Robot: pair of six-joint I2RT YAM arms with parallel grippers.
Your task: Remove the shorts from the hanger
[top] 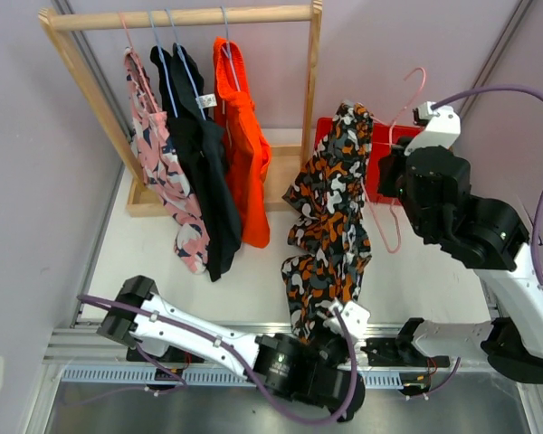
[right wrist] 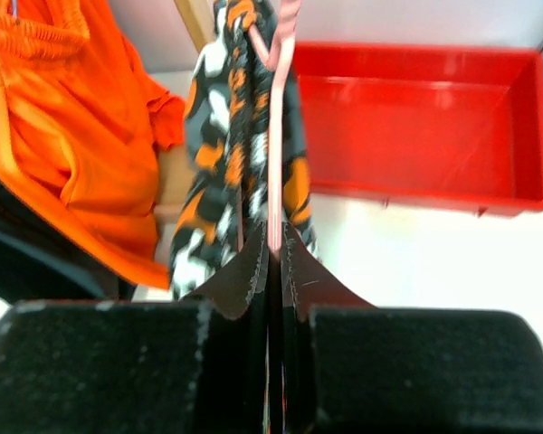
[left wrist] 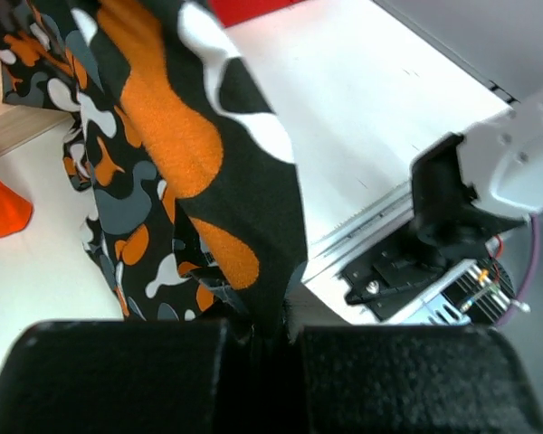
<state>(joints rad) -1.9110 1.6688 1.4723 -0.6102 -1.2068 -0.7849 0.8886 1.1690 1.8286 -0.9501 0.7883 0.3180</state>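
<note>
The shorts (top: 330, 208) are black with orange, white and grey blotches. They hang from a pink hanger (top: 407, 108) held up at the right of the table. My right gripper (top: 391, 172) is shut on the hanger's pink wire (right wrist: 274, 136), with the shorts (right wrist: 222, 154) draped just beyond the fingers. My left gripper (top: 337, 325) is shut on the bottom hem of the shorts (left wrist: 199, 172) near the table's front edge, and the cloth stretches up from it.
A wooden rack (top: 181, 18) at the back left holds a pink patterned garment (top: 163, 172), a black one (top: 199, 163) and an orange one (top: 244, 136). A red bin (top: 380, 145) sits behind the shorts, and it also shows in the right wrist view (right wrist: 416, 127). Metal rails (top: 208, 339) run along the front edge.
</note>
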